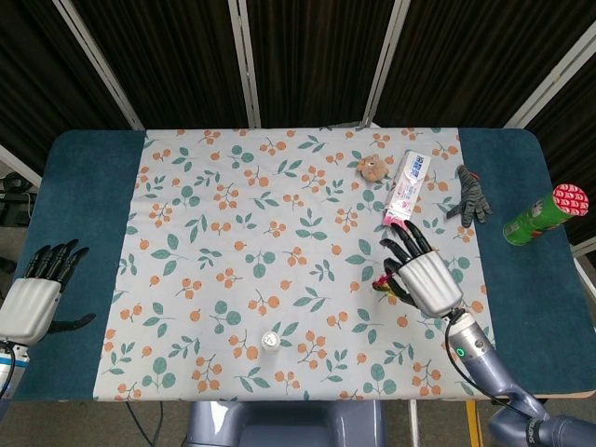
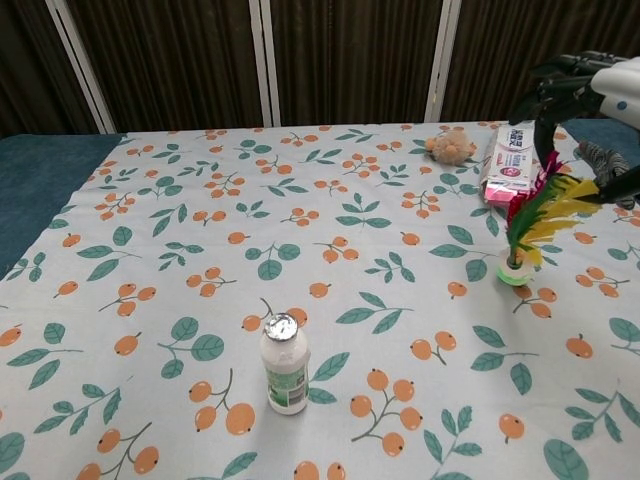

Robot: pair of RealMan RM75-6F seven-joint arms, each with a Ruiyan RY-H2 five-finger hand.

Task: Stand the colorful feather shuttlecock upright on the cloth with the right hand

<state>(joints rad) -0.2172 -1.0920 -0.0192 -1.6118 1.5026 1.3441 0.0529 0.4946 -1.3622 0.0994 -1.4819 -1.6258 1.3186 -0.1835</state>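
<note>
The colorful feather shuttlecock (image 2: pixel 530 225) hangs upright above the floral cloth (image 2: pixel 330 230), its round green and white base (image 2: pixel 514 272) down at the right side and its red, green and yellow feathers fanning upward. My right hand (image 2: pixel 592 92) is above it, and its fingers and thumb hold the feather tips. From the head view, the right hand (image 1: pixel 424 272) covers most of the shuttlecock (image 1: pixel 383 279); only some feathers show at its left edge. My left hand (image 1: pixel 39 292) is open over the blue table cover at the far left, holding nothing.
A small white bottle (image 2: pixel 285 363) stands on the cloth near the front. A pink and white box (image 1: pixel 408 189), a small plush toy (image 1: pixel 373 167) and a grey glove (image 1: pixel 471 194) lie at the back right. A green can (image 1: pixel 545 214) stands at the right table edge.
</note>
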